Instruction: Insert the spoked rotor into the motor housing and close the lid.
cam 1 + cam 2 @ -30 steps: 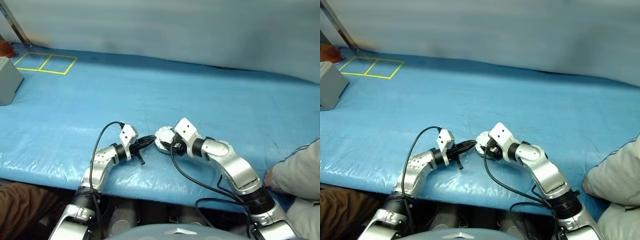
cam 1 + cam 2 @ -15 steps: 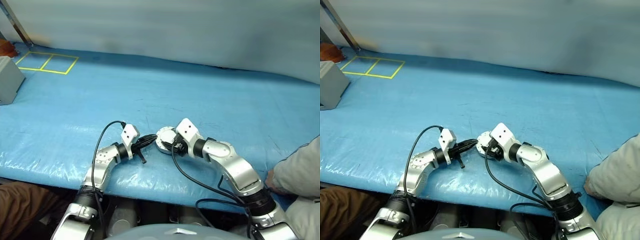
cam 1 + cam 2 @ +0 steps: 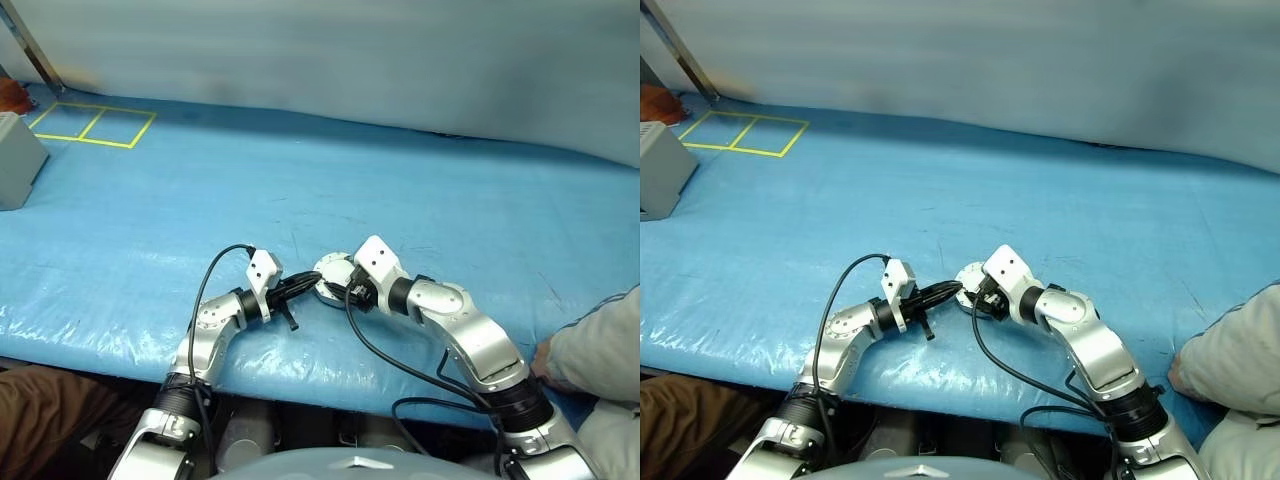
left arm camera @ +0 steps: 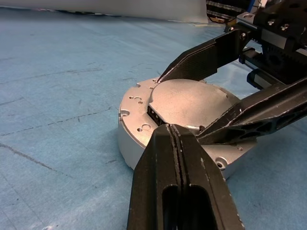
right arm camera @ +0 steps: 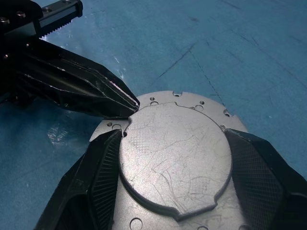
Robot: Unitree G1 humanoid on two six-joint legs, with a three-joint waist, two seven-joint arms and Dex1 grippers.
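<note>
The motor housing lies flat on the blue sheet. Its lid is down over it, plain grey face up. The spoked rotor is hidden. My right gripper straddles the housing from the right, and its fingers bear against opposite sides of the lid. My left gripper is shut and comes in level from the left. Its tip touches the lid's edge. Nothing is between the left fingers.
A person's sleeve and hand rest on the table's near right edge. At the far left stands a grey box, with yellow tape squares behind it. The table's front edge runs just below my arms.
</note>
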